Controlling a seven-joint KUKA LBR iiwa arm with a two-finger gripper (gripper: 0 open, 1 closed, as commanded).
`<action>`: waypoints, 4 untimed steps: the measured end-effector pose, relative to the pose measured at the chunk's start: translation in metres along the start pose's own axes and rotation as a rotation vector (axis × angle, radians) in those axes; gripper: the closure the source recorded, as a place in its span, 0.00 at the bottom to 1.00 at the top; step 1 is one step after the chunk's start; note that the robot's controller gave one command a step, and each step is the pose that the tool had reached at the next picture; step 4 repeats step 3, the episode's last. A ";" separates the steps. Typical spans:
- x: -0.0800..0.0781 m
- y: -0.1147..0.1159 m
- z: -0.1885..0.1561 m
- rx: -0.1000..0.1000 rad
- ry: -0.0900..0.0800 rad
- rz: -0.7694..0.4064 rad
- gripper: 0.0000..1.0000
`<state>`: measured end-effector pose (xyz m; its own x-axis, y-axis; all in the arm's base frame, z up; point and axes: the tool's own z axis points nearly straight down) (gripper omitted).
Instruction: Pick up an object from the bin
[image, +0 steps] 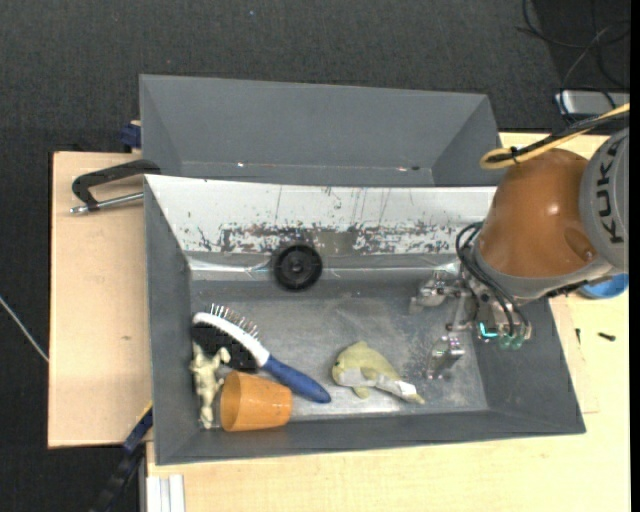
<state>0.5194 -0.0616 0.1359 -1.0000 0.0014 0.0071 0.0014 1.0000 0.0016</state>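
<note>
**Pick not yet made: gripper low at right of bin, nothing seen in it**

Nearest the camera: an orange cup (255, 402) on its side against the near wall of the bin (330, 432), in the left corner. A cream toy figure (206, 378) touches it on the left. A hairbrush (250, 355) with a blue handle lies just behind it, bristle head toward the left wall and handle running toward mid-floor.

Progress: nothing is lifted, and all the things rest on the bin floor. The gripper (445, 368) is down inside the bin at the right side, below the arm's orange cover (535, 220), close to the floor. Nothing shows in it. Jaws: cannot tell whether parted or closed, as the metalwork reads as one cluster from this angle. Judged left to do: the whole grasp, closing on a thing and raising it clear of the rim.

Nearest thing to the gripper: a pale yellow-green soft toy (362, 366), on the floor right of centre, near the front wall. It lies just beside the gripper, to its left. I cannot tell whether they touch.

Orientation of the toy: it lies flat, with its long axis roughly along the near wall, dipping slightly toward that wall at the right end. The bulkier end points left toward the brush handle. A narrow white tag (405, 390) trails from the right end and points at the gripper.

A black disc (297, 266) sits at the foot of the far wall, well apart from the gripper.
</note>
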 end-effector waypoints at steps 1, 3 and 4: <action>0.028 0.100 0.058 -0.001 -0.003 -0.415 0.00; 0.022 0.110 -0.085 0.004 -0.022 -0.426 1.00; 0.022 0.110 -0.085 0.004 -0.022 -0.426 1.00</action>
